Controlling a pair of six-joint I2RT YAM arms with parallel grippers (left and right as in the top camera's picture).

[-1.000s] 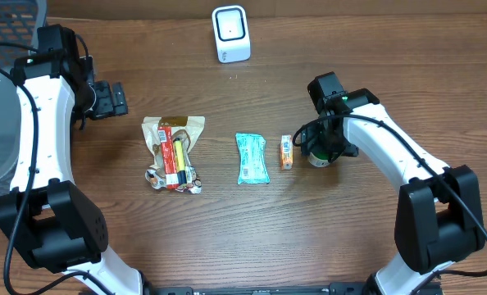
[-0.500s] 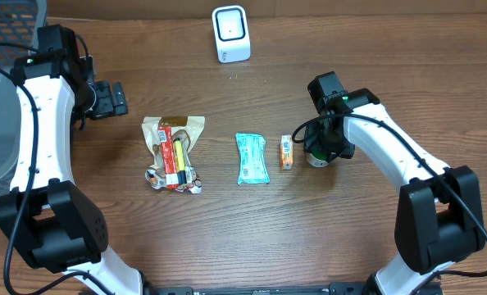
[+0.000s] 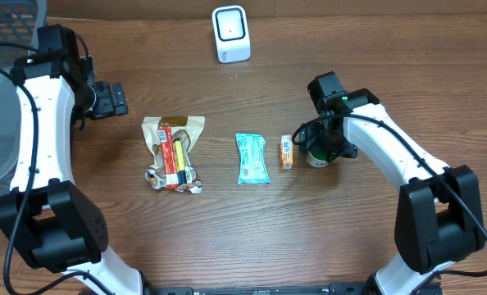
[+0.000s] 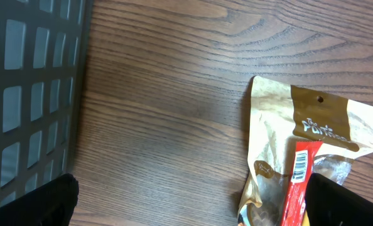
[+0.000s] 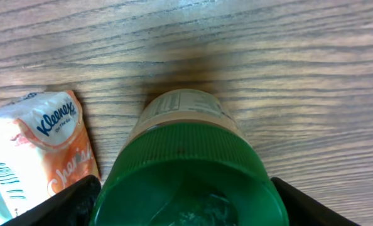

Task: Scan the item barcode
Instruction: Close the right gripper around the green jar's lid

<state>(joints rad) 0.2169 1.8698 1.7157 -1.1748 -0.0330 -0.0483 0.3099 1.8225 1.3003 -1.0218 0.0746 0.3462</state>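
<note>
The bottle [image 5: 186,163] stands upright, green cap up, in front of the scanner [image 3: 230,33] and off toward the right arm's side of it. Its long axis points straight up into the right gripper [image 5: 186,204], which sits directly over it with a finger on either side of the cap. I cannot tell whether they press on the cap or only flank it. The left gripper [image 3: 112,98] hangs wide open and empty, well off on the scanner's other side, so the right arm is plainly nearer.

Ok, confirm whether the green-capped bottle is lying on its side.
No, the bottle stands upright, its green cap facing up at the right wrist camera.
</note>
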